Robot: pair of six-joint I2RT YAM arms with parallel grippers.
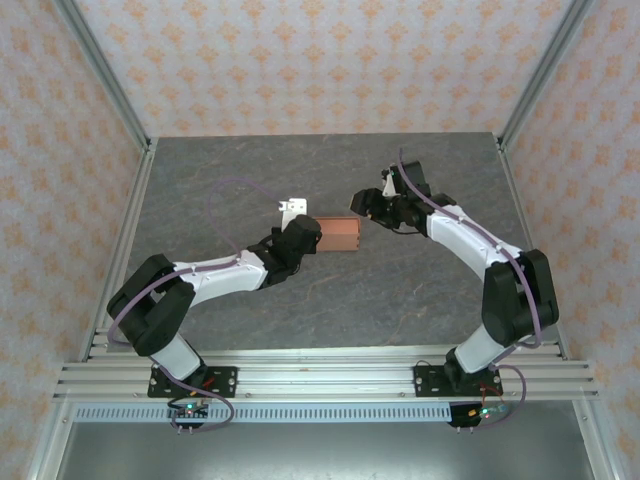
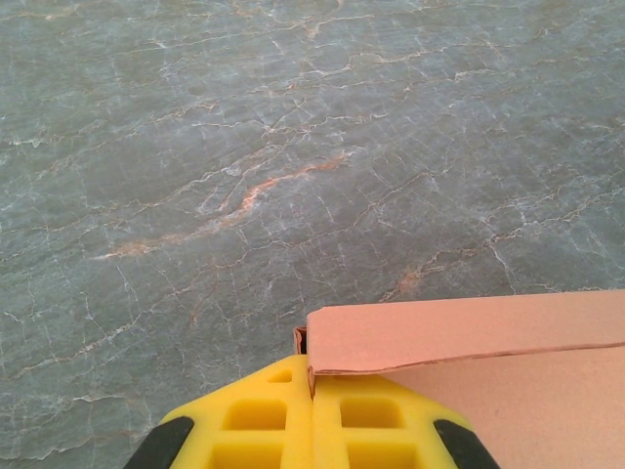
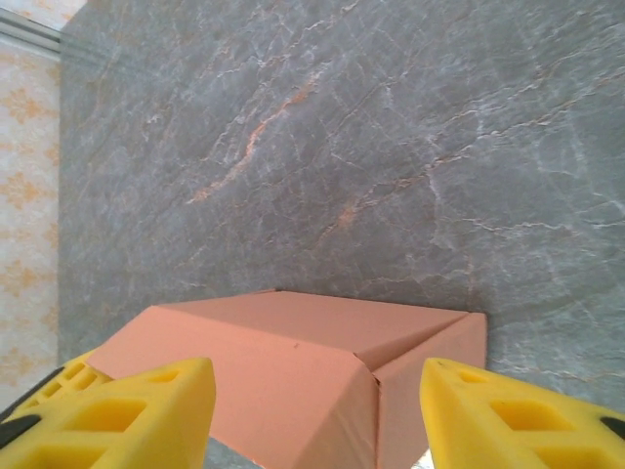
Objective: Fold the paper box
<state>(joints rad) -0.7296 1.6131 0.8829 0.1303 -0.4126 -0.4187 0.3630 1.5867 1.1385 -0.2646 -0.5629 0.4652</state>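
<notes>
1. One paper box [image 1: 338, 235] is seen. It is made of thin salmon-orange card, and its plain faces are folded up into a small rectangular block.
2. In the left wrist view, a top flap is shown lapped over the side, with a narrow dark gap left at the corner. In the right wrist view, a slanted fold line is seen on the near end.
3. The box is placed near the middle of the one grey marbled table [image 1: 230, 180], between the two grippers.
4. Two arms are counted, each with one gripper.
5. The left gripper [image 2: 312, 381] is closed. Its two yellow fingers [image 2: 254, 420] are pressed together on the box's left edge.
6. The right gripper [image 3: 317, 376] is held open. Its two yellow fingers [image 3: 127, 410] are spread wide at the box's right end, and nothing is gripped.
</notes>
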